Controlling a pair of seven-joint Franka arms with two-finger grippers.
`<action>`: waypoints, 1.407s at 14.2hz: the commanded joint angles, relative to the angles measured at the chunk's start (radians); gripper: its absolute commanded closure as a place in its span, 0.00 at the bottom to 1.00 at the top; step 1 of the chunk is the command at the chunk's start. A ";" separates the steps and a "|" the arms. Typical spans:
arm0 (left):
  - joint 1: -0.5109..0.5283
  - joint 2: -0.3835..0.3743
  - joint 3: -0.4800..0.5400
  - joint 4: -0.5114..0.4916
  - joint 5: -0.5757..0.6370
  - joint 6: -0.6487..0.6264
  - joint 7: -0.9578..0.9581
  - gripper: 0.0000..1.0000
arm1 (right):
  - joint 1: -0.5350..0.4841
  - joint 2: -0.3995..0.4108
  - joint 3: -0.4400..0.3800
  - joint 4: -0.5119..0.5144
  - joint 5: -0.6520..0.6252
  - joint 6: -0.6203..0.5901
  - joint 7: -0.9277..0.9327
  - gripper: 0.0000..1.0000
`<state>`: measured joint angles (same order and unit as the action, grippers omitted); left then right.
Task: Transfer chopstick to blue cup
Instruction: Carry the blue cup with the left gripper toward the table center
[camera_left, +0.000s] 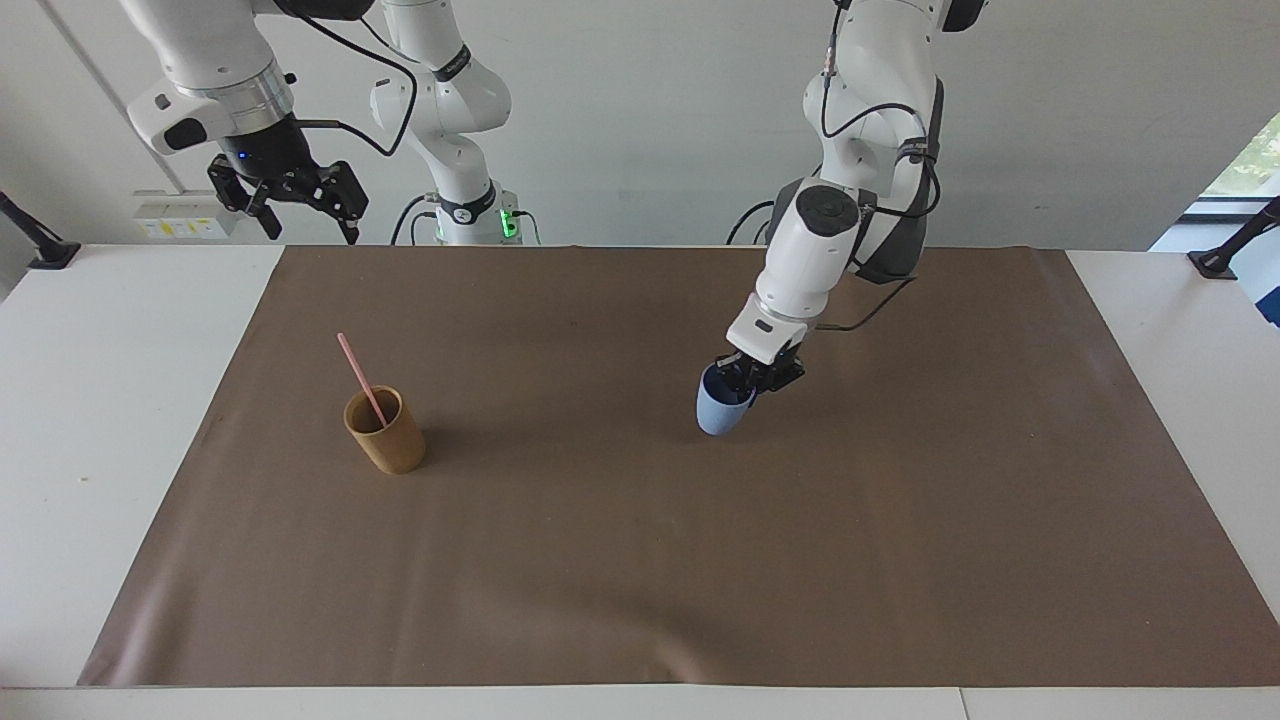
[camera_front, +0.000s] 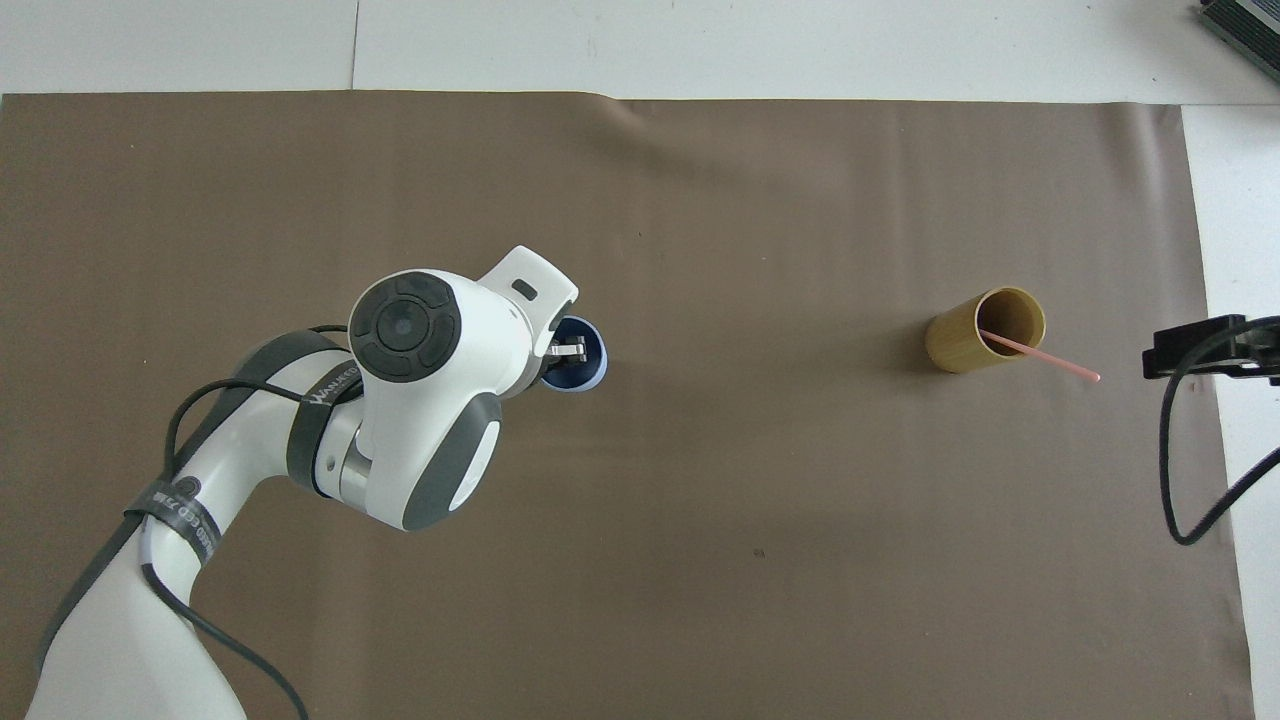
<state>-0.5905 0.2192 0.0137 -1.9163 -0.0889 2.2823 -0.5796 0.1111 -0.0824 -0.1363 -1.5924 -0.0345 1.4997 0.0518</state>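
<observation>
Where it tapers, matte blue cup (camera_left: 722, 408) looks rounded.

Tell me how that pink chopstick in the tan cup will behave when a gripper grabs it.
The chopstick looks thin and straight, so probably stiff and light. It only leans on the rim of the tan cup with most of its length sticking out, so a nudge would likely swing it round the rim. Being so narrow, it may pivot between the fingers unless gripped squarely.
</observation>
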 joint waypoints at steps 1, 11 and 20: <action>-0.063 0.009 0.014 0.022 0.028 -0.020 -0.085 1.00 | -0.010 -0.017 0.004 -0.011 -0.001 -0.010 0.003 0.00; -0.169 0.081 0.012 0.030 0.021 0.003 -0.148 0.69 | -0.010 -0.017 0.004 -0.011 0.001 -0.009 0.003 0.00; -0.095 -0.079 0.022 0.033 0.023 -0.153 -0.045 0.00 | -0.010 -0.017 0.004 -0.012 0.002 -0.010 0.003 0.00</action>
<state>-0.7290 0.2163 0.0362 -1.8630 -0.0797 2.2125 -0.6805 0.1111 -0.0825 -0.1364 -1.5924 -0.0344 1.4997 0.0518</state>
